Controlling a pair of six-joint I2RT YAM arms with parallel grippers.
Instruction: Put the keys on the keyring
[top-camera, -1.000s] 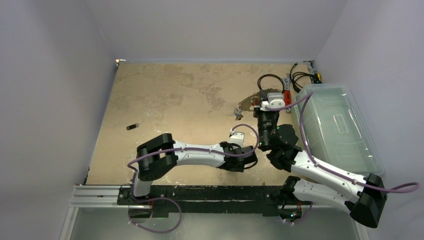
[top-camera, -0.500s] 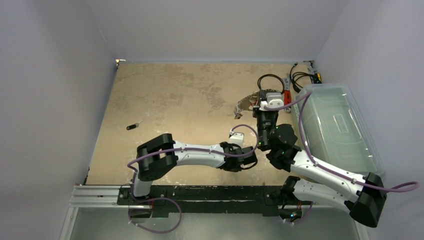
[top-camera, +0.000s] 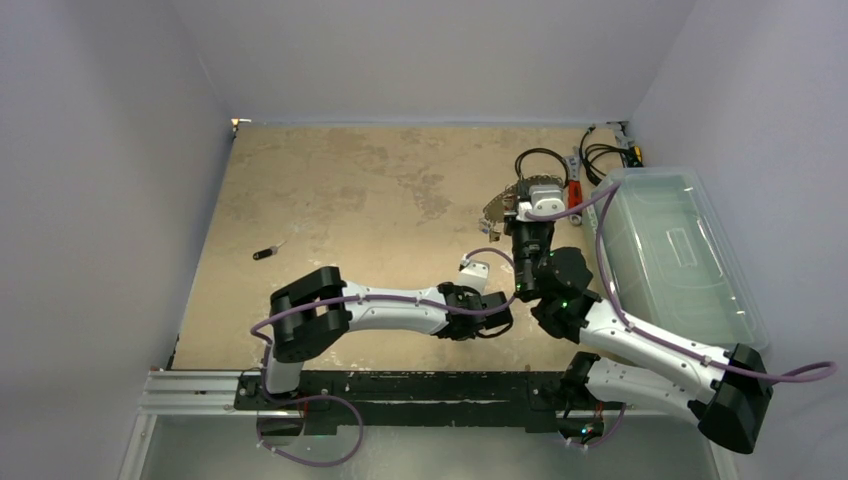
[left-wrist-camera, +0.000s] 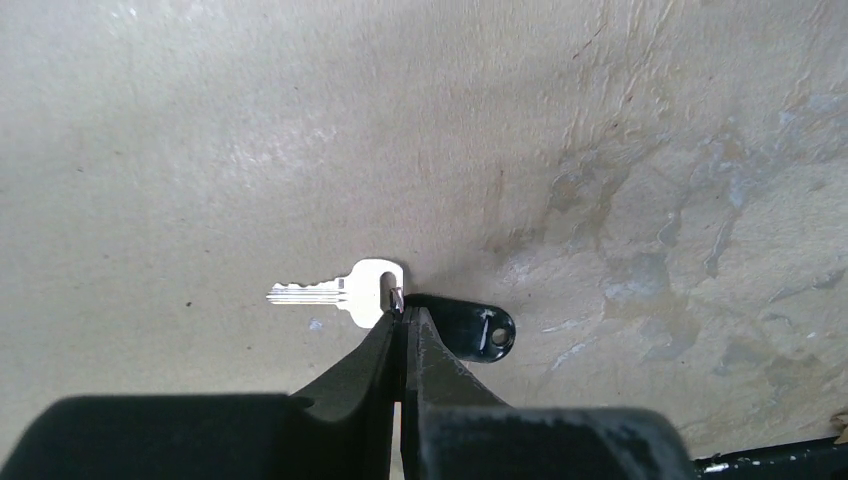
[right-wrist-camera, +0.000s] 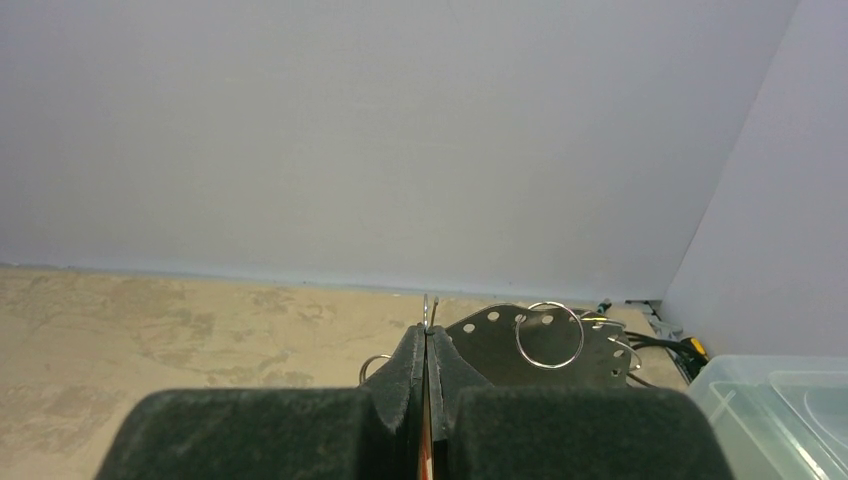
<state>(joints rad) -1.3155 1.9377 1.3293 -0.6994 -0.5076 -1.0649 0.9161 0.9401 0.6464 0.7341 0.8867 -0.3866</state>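
In the left wrist view a small silver key (left-wrist-camera: 335, 292) lies flat on the table, joined to a black plastic tag (left-wrist-camera: 478, 331). My left gripper (left-wrist-camera: 403, 312) is shut, its tips pinching the small metal link at the key's hole. Seen from above, this gripper (top-camera: 492, 318) is low over the table's near middle. My right gripper (right-wrist-camera: 427, 338) is shut on the thin wire of the keyring (right-wrist-camera: 500, 347), holding up its flat holed crescent. A split ring (right-wrist-camera: 548, 335) hangs on the crescent. The keyring (top-camera: 497, 209) shows at the back right. Another dark-headed key (top-camera: 266, 251) lies far left.
A clear plastic bin (top-camera: 680, 255) stands along the right wall. Cables and a black coiled cable (top-camera: 538, 160) lie at the back right corner. Grey walls close in the table on three sides.
My left gripper's jaws have closed on the key's link. The right gripper has kept holding the keyring up.
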